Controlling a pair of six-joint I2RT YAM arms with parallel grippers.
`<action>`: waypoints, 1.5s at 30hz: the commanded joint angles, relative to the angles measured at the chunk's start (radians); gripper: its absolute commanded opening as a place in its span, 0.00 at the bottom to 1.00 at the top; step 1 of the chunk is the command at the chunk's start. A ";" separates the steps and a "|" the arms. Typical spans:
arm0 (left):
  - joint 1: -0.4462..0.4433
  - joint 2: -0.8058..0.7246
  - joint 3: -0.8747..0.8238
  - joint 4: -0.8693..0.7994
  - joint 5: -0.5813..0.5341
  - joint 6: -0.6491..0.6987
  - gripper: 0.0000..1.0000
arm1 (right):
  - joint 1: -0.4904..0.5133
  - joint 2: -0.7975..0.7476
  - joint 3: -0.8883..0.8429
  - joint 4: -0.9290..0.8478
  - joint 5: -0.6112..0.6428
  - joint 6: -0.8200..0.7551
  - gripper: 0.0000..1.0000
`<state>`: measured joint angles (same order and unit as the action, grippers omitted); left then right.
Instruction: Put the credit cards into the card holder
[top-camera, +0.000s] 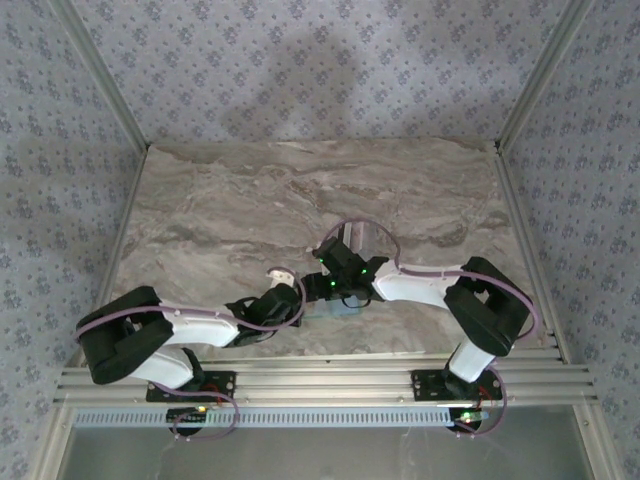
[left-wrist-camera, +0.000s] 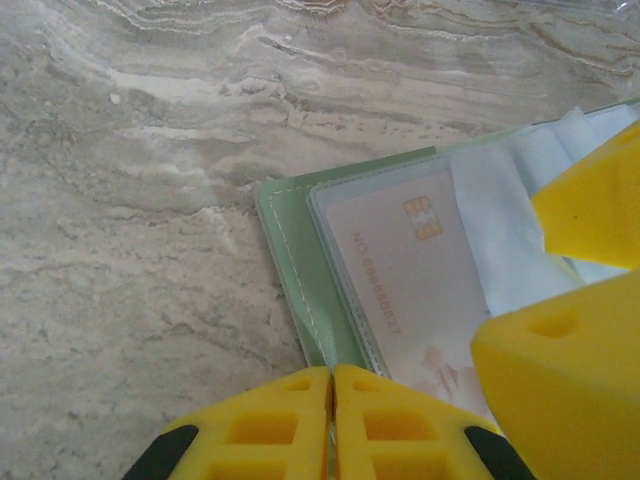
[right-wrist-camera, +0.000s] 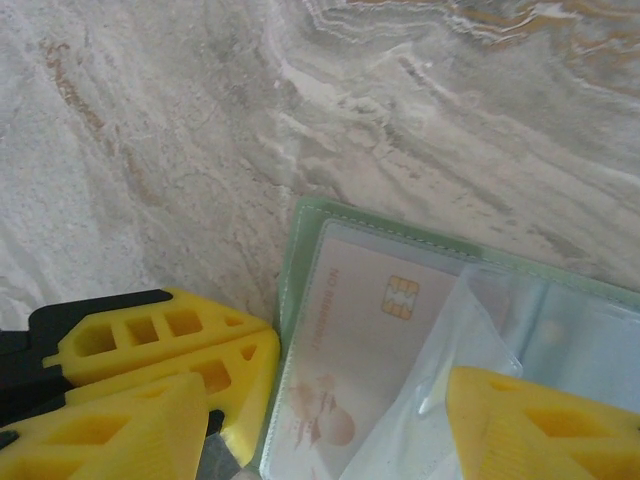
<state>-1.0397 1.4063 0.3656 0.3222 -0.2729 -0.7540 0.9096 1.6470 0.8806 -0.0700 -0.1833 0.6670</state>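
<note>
Left gripper (left-wrist-camera: 333, 420) fingers are pressed together, tips at the card holder's (left-wrist-camera: 290, 240) near rim. Can't tell if they pinch the rim or just press beside it. Right gripper (right-wrist-camera: 325, 400) fingers are spread wide over the holder's open panel, holding nothing.

Table (left-wrist-camera: 150, 200) runs out beyond the holder: hard, smooth marble-look slab, grey-beige veins. The holder lies flat and open on it, between the two grippers. It is a thin sage-green rectangle with rounded corners and a stitched border, soft-looking.

Clear sleeve (left-wrist-camera: 505, 230) sits inside the holder toward its hinge side, a glossy, floppy, wrinkled film. Card (left-wrist-camera: 400, 290) sits in the holder's outer pocket under clear plastic: pale, stiff, flat, with faint print. Gold chip (left-wrist-camera: 424, 218) is on the card's far end.

Step, my read: one card seated, right fingers letting go. Next move calls for lifting the right gripper straight off the holder without snagging the loose sleeve. The left gripper should pin the holder while the next card is fetched.
</note>
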 joint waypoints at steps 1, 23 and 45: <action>-0.008 -0.005 -0.022 -0.033 0.100 0.006 0.11 | 0.019 0.028 0.022 0.142 -0.173 0.044 0.67; 0.005 -0.083 -0.044 -0.087 0.085 0.015 0.25 | 0.017 0.060 0.223 0.057 -0.181 -0.021 0.67; 0.015 -0.304 -0.080 -0.237 0.085 0.064 0.42 | -0.066 -0.001 0.294 -0.150 0.028 -0.108 0.67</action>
<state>-1.0172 1.1385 0.2977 0.1310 -0.2184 -0.7288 0.8539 1.6833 1.1385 -0.1951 -0.2123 0.5846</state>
